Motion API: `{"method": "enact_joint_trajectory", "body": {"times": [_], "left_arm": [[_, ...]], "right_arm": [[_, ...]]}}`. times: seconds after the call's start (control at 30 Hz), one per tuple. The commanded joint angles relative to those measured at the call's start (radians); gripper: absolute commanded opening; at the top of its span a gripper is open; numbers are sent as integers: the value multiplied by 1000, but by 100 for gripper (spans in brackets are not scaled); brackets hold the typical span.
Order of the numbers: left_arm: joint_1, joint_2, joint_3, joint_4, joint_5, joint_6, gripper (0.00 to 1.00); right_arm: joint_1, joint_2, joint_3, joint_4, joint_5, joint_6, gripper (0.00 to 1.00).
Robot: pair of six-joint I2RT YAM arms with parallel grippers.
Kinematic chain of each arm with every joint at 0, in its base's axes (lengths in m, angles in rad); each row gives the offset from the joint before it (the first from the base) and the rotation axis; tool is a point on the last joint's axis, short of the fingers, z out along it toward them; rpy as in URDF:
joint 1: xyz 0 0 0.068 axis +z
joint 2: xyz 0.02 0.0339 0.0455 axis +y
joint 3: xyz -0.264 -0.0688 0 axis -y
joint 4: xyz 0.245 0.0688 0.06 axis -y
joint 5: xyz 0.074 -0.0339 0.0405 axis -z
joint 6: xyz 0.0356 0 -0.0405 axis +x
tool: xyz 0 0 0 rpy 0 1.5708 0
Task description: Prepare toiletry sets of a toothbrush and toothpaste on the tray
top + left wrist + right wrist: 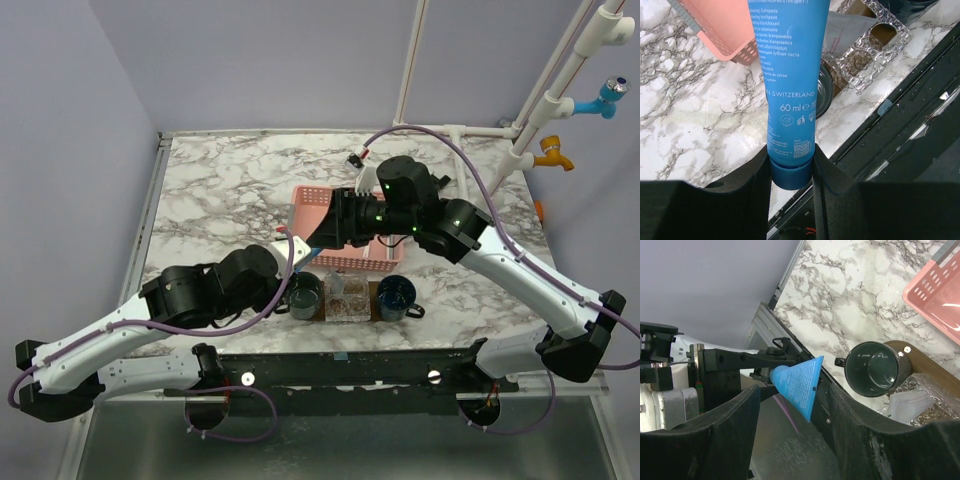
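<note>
Lettering on the blue plastic toothpaste tube [790,75] reads "60 ml" and "IN SWITZERLAND". Higher up we read "toothpaste" and "Zahnpasta" among lines in other languages, and a small square code sits near its blue cap [790,177]. We see the left gripper [791,159] clamped on the cap end. It holds the tube off the marble bench [700,115], between the pink plastic mesh basket [325,205] and the dark brown wooden tray [920,362] at the bench's near edge. The left arm reaches in low from the near left corner. The right arm bends over the basket. The right gripper [792,395] is spread, its black fingers [725,435] standing on either side of the tube's flat crimped end. A dark green mug [875,367] stands on the tray.
</note>
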State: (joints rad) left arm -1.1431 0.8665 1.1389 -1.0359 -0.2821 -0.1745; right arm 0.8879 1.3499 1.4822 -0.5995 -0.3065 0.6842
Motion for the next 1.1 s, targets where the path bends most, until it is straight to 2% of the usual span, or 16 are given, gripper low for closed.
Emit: {"method": "enact_joint_trajectory", "body": {"times": [0.0, 0.13, 0.37, 0.6, 0.77, 0.87, 0.97, 1.07], "left_arm": [[-17, -10, 30, 7, -46, 7, 0], [-26, -16, 27, 7, -40, 3, 0], [-36, -24, 23, 6, -34, -3, 0], [-37, -27, 13, 16, -33, -3, 0], [-37, -37, 4, 48, -27, -8, 1], [-37, -41, 2, 67, 1, -13, 30], [-37, -47, 2, 95, 40, -16, 49], [-38, -59, -1, 132, 65, -15, 61]], "right_arm": [[-9, 19, -25, 48, -54, 28, 58], [-10, 27, -41, 73, -76, 46, 52], [-11, 40, -56, 100, -95, 66, 36], [-13, 40, -65, 112, -116, 70, 1], [-14, 22, -81, 124, -126, 74, 0], [-13, -1, -94, 128, -108, 74, 0], [-14, -29, -104, 132, -82, 71, 0], [-12, -61, -111, 132, -58, 59, 0]]}}
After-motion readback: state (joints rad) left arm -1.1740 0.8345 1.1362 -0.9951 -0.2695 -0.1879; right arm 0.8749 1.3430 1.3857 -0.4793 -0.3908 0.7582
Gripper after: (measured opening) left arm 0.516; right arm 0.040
